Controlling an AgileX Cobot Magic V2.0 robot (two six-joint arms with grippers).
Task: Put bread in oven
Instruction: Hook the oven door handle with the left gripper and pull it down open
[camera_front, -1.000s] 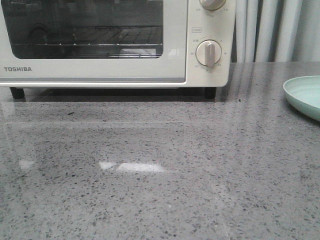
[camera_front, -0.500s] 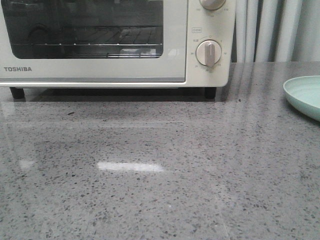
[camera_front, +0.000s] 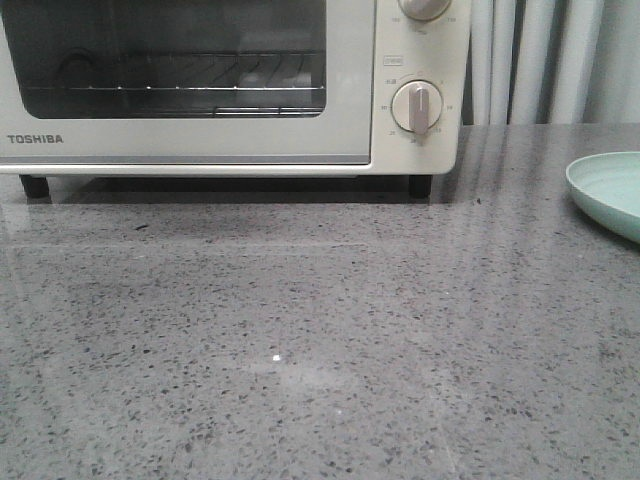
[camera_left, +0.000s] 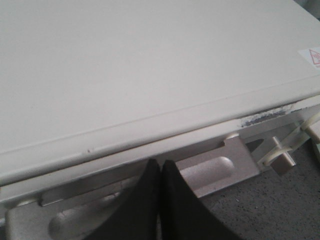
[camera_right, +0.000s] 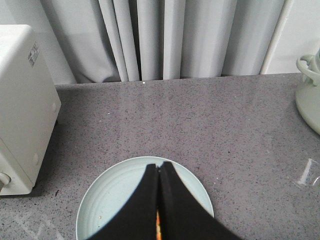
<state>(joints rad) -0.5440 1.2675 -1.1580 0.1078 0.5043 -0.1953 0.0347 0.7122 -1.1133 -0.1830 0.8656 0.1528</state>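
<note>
Orange crust is glimpsed between the closed right pincer (camera_right: 159, 200) fingers above the plate (camera_right: 107, 200); the bread (camera_right: 158, 231), judged soft, is best held mid-body. The left pincer (camera_left: 161, 172) is closed.

A grey speckled stone counter (camera_front: 330, 360) carries the oven (camera_front: 230, 90) on black feet along its back edge, toward the left. A pale green plate (camera_front: 610, 190) lies at the right edge, apart from the oven.

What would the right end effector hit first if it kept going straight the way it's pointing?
Probably the plate: the right end effector points down at it from above, its fingers together. Depth is unclear, so the gap left can't be judged.
</note>
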